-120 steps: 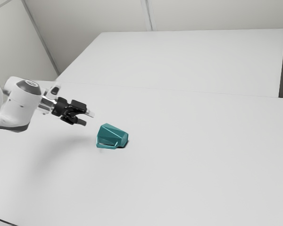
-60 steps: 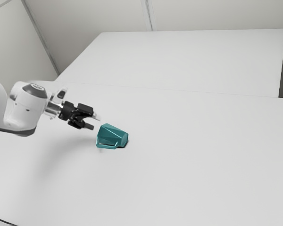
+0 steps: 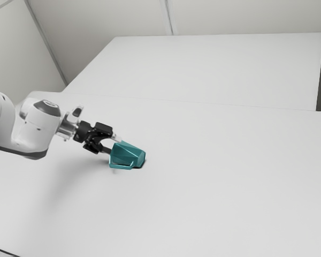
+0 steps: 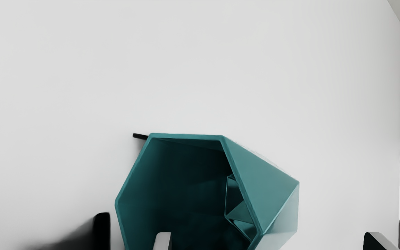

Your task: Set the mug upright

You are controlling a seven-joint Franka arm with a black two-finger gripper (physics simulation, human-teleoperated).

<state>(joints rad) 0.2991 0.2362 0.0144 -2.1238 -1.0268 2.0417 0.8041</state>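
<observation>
The teal faceted mug [image 3: 127, 154] lies on its side on the white table, its handle low on the side facing the exterior camera. In the exterior view, my gripper [image 3: 113, 144] is at the mug's open end, coming from the exterior view's left, with its fingertips close to the rim. In the wrist view the mug's mouth [image 4: 186, 180] faces my hand. My gripper [image 4: 268, 241] stands open there, one fingertip in front of the mouth and the other out beyond the mug's wall. Whether a fingertip touches the mug or reaches inside it, I cannot tell.
The white table [image 3: 219, 182] spreads around the mug, with a raised white panel [image 3: 214, 67] behind it. A dark cable [image 3: 4, 251] shows at the exterior view's lower left corner. A dark shadow lies beside the mug in the wrist view.
My gripper has moved toward the exterior view's right and downward, from a gap short of the mug to right by its rim. The mug has not moved.
</observation>
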